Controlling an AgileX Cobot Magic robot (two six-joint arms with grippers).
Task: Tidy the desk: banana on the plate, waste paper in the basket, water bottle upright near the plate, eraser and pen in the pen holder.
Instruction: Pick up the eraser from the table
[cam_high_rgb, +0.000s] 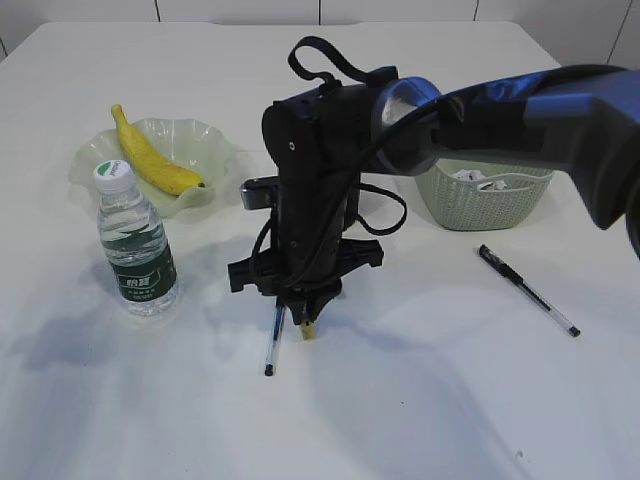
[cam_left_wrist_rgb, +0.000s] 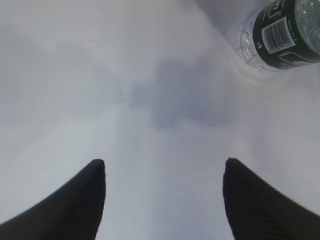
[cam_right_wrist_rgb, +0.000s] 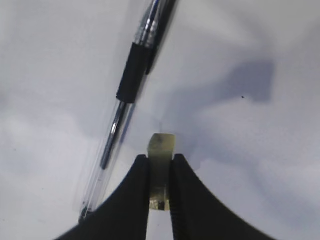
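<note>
Right wrist view shows the right gripper (cam_right_wrist_rgb: 160, 172) pinched narrow around the eraser (cam_right_wrist_rgb: 161, 150), a small pale-yellow block whose top end pokes out above the two dark fingers at lower centre of the frame. Just left of it a pen (cam_right_wrist_rgb: 127, 100) lies slanting on the desk (cam_right_wrist_rgb: 260, 165), close beside the fingers but not held.

In the exterior view the same gripper (cam_high_rgb: 305, 318) points straight down at the middle of the frame, the eraser (cam_high_rgb: 309, 329) at its tip and that pen (cam_high_rgb: 273, 345) running down-left from it. A second pen (cam_high_rgb: 528, 291) lies well apart at the right, below the basket (cam_high_rgb: 484, 199), which has white paper (cam_high_rgb: 478, 180) in it. The banana (cam_high_rgb: 152, 157) rests on the plate (cam_high_rgb: 200, 135) at upper left, with the water bottle (cam_high_rgb: 135, 240) upright just below it. No pen holder is in view.

The left gripper (cam_left_wrist_rgb: 164, 172) hangs wide and empty over bare desk, the bottle's base at the upper right.

The grip looks shallow and off the block's middle, so the eraser could twist or slip out on lifting. A finger may also nudge the near pen and roll it.
</note>
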